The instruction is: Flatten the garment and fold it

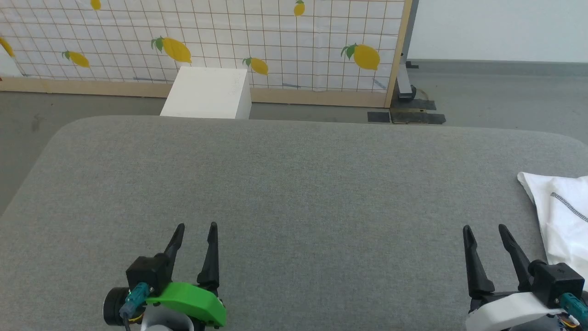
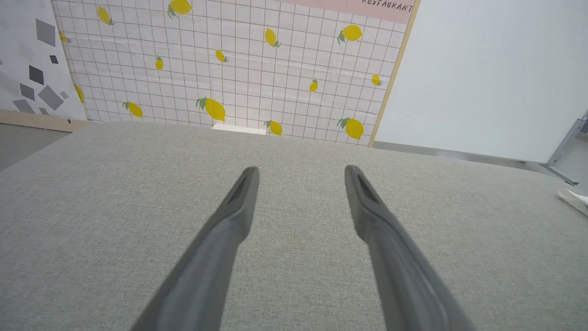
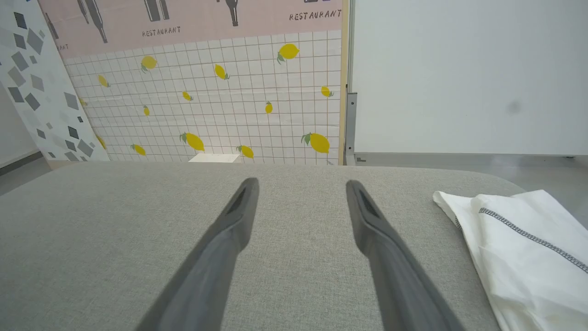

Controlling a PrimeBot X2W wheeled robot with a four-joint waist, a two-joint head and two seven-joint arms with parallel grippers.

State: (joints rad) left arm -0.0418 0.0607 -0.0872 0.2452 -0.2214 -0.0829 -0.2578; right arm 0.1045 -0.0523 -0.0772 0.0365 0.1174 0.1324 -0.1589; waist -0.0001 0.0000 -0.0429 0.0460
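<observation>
Hovering wide apart over the tabletop [image 1: 298, 184], the left fingers [image 1: 211, 257] and right fingers [image 1: 473, 262] are holding nothing, the shirt [image 1: 562, 216] lying beside the right ones.

A grey padded table [image 1: 294, 184] fills the near ground; beyond it, a white box [image 1: 209, 94] stands against a lemon-patterned tiled screen [image 1: 229, 37].

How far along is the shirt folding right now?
The folding looks done: the garment lies folded at the right edge of the grey surface. Nothing in hand: left claw and right claw are open, empty. Flattening and folding look finished.
</observation>
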